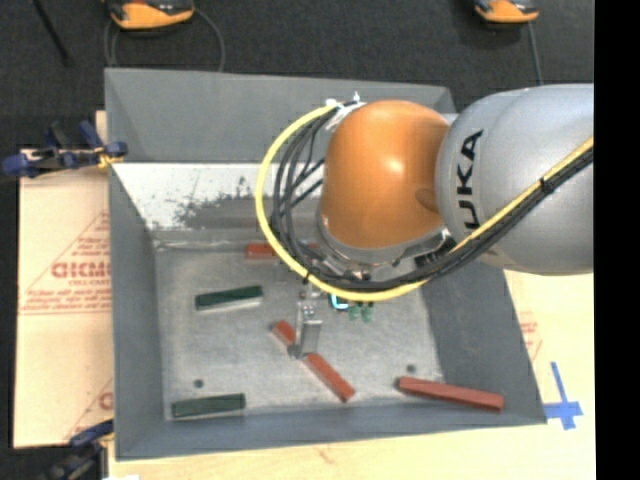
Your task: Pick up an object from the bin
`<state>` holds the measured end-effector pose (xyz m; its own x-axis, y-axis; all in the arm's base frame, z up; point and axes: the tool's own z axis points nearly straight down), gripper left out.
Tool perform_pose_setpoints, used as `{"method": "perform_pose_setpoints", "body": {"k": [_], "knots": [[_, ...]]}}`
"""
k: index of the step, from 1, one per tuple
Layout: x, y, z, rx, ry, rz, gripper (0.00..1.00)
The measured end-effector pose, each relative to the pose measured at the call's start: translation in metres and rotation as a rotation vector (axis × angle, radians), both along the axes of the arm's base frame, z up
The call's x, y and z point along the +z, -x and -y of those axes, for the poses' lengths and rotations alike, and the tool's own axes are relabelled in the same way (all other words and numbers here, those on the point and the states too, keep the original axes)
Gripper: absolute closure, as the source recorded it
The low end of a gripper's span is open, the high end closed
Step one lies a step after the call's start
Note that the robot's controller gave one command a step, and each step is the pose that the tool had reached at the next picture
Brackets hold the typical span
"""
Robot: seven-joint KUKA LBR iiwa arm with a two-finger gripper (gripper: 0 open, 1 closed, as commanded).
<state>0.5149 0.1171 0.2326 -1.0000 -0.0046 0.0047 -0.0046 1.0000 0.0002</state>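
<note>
When viewed from the one camera, above and somewhat aside, catalogued as follows.

Grey metal bin (135,298): sloped walls, flat speckled floor.

Two-finger gripper (303,346): hanging straight down beneath a rounded orange wrist cover (380,173), arm reaching in from the right, tip low at the floor near the middle. Width of the claw impossible to tell, its dark body masking any gap. Upright pose judged suited to a plain top-down grasp.

Far end of a slanting red bar (283,331): lying aslant, just left of the gripper, seemingly touching it.

Rest of the same bar (328,376): passing beneath the tip, running toward the near right.

This bar judged the likeliest pick, being closest. Nothing seen lifted.

Elsewhere, well apart, all flat and loose:
- dark green bar (228,298), left of the middle
- second dark green bar (208,405), along the near wall
- long red bar (450,393), near right corner
- red piece (260,251), at the foot of the far wall

Wide scatter judged helpful, leaving room around each item.
</note>
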Motion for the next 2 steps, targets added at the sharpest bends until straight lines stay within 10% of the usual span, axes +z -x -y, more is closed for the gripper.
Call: {"method": "perform_pose_setpoints", "body": {"k": [2], "knots": [[-0.164,-0.022,0.078,-0.034,0.000,0.001,0.00]]}}
